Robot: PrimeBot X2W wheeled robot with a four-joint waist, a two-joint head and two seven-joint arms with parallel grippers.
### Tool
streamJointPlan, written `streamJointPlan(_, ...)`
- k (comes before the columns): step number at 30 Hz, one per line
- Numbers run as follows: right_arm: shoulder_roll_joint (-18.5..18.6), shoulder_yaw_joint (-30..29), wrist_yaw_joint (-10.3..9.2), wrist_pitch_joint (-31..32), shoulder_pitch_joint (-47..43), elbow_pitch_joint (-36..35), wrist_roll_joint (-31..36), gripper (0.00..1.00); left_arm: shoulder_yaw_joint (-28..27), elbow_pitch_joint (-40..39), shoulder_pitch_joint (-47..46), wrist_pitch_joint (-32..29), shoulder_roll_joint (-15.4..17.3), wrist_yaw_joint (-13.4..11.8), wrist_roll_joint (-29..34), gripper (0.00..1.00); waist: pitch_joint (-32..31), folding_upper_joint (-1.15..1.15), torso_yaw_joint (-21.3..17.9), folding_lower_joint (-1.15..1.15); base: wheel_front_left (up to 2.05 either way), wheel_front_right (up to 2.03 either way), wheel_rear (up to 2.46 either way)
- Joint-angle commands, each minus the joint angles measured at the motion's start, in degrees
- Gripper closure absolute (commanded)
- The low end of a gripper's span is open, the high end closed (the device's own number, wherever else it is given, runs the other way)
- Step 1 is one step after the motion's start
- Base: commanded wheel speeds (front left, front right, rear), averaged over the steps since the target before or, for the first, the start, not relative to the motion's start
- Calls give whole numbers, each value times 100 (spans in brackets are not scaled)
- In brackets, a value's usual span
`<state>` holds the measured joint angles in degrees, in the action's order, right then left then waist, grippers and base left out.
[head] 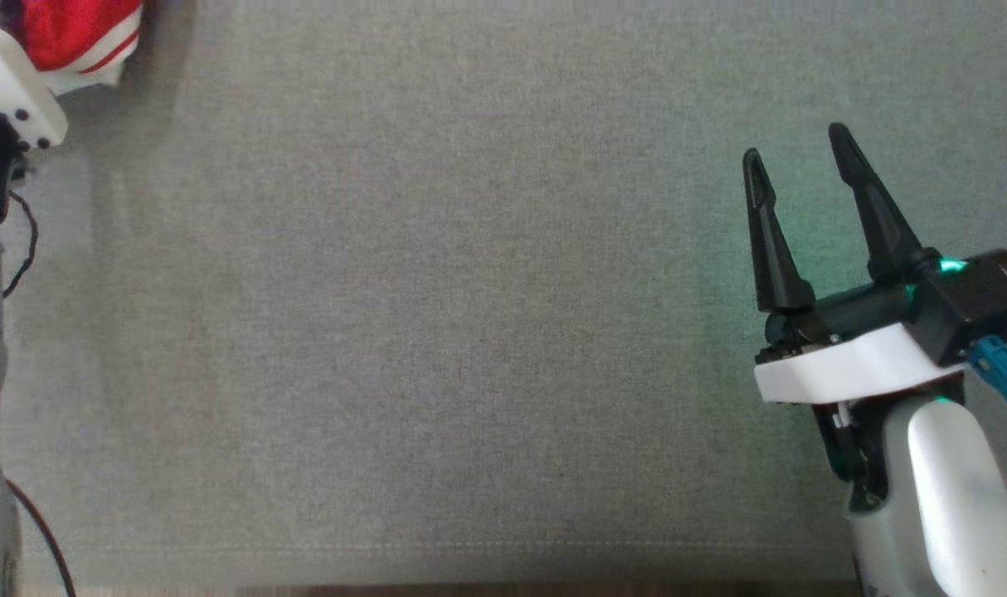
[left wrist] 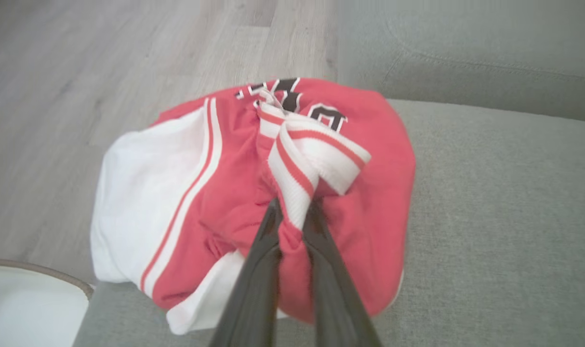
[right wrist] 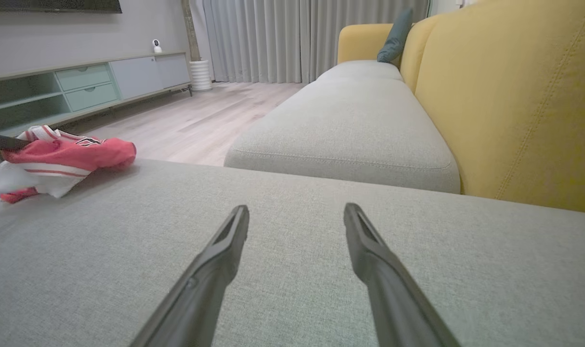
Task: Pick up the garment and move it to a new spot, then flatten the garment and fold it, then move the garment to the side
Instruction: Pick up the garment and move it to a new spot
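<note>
- Red-and-white garment point(left wrist: 369, 193), bunched at the far left edge of the grey cushion point(head: 470, 332).
- Striped fold pinched tight in the left gripper point(left wrist: 292, 212).
- Right gripper point(head: 795, 145) spread wide, empty, well apart.
- Probably the pick-up step; next, lift and carry toward the bare middle.

No legible text, black white-edged lettering point(left wrist: 327, 115) on the red garment point(left wrist: 225, 202), at twelve o'clock of the bunched cloth in the left wrist view, creased, blurred, partly folded under, letters unreadable
</note>
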<state>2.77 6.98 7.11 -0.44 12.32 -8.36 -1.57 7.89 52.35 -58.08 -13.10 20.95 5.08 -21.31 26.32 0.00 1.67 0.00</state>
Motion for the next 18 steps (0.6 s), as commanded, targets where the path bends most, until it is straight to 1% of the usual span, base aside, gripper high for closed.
streamJointPlan(1,10,103,37,-59,-17,-141,-46,0,-70,-212,-290,81,371,15,55,100,-222,0,60,0,0,0,0)
streamJointPlan(6,10,82,37,-167,-107,35,-191,0,177,-396,-440,219,473,103,209,100,-677,0,102,0,0,0,0)
streamJointPlan(11,10,30,37,-285,-227,206,-346,0,453,-684,-556,282,517,184,272,100,-1125,0,59,0,0,0,0)
streamJointPlan(15,10,-68,37,-385,-323,328,-467,0,768,-1006,-640,277,482,220,301,100,-1455,0,-35,0,0,0,0)
streamJointPlan(18,10,-121,37,-470,-386,433,-572,0,1039,-1287,-705,245,406,233,280,100,-1713,0,-179,0,0,0,0)
